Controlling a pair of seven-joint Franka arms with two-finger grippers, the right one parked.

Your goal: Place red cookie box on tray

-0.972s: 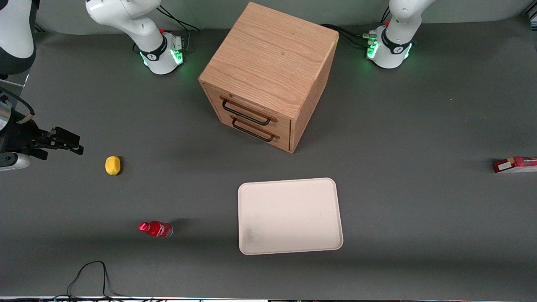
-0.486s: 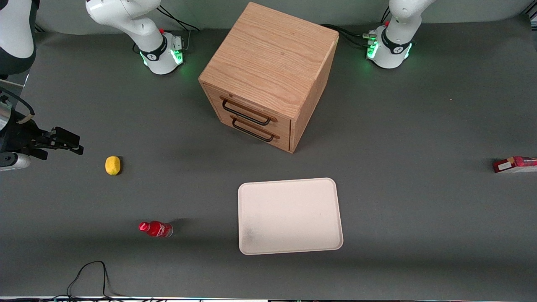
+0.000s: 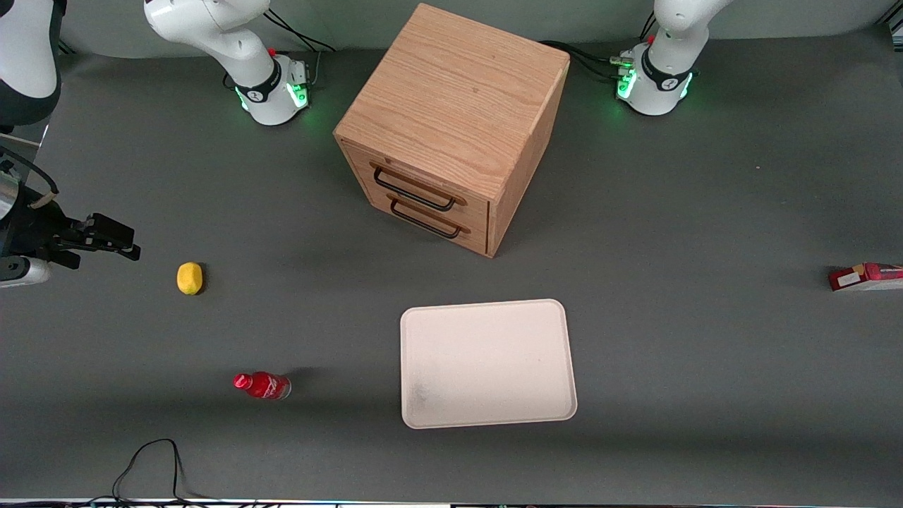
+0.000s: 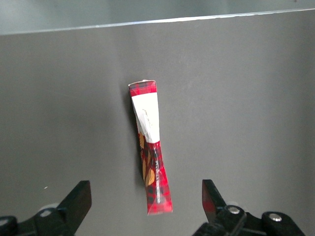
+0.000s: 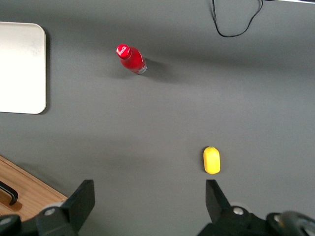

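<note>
- Approach step: tool [image 4: 143, 209] hanging above the red cookie box [image 4: 150, 149], fingers [image 4: 78, 199] spread wide apart and gripping nothing
- Box lying flat on the dark worktop [image 3: 705, 212], untouched, at the working arm's end, only partly inside the front view [image 3: 866, 276]
- Seen from the wrist, box running lengthwise between the two fingers, its near end roughly level with the fingertips, its long sides facing them, so already lined up to be pinched across the narrow width
- Tray [image 3: 487, 363] bare, in front of the wooden drawer cabinet [image 3: 451, 127], nearer the front camera and well apart from the box
- Next, by judgement: straight descent until the fingers straddle the box near its middle, then closing across the thin sides
- Likely care needed: thin cardboard, slightly twisted, so easily crushed or tipped by a hard or off-centre squeeze
- After that: lift, long carry sideways to the tray, release inside the rim
- Lemon [image 3: 189, 278] and small red bottle [image 3: 262, 385] lying toward the parked arm's end, out of the likely path
</note>
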